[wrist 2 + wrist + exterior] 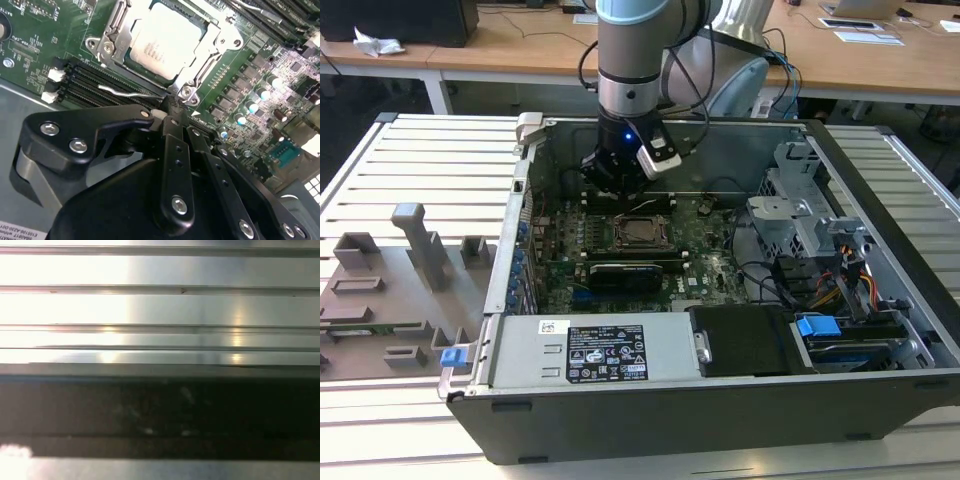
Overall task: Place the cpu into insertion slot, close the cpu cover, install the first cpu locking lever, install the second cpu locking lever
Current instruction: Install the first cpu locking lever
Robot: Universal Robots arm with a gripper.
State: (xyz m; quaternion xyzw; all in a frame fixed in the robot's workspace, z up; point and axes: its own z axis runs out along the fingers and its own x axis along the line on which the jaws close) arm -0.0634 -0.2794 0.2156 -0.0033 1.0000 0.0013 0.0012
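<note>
The cpu (160, 42) lies in the insertion slot (638, 232) on the green motherboard, its pale metal top showing. Over it, the silvery cpu cover (209, 44) is down flat, framing the chip. A thin wire locking lever (122, 90) runs along one edge of the socket, above the black memory slots. My gripper (172, 106) has its black fingers (175, 150) drawn together, and the tips sit at the socket's corner near one end of that lever. In the exterior view the gripper (620, 172) hangs inside the open case, just behind the socket.
A long black expansion card (630, 272) lies in front of the socket. The case walls (520, 200), a drive cage (800, 210) and loose cables (820, 285) hem in the board. Grey fixtures (415, 250) stand on the slatted table (420, 150) at the exterior view's left.
</note>
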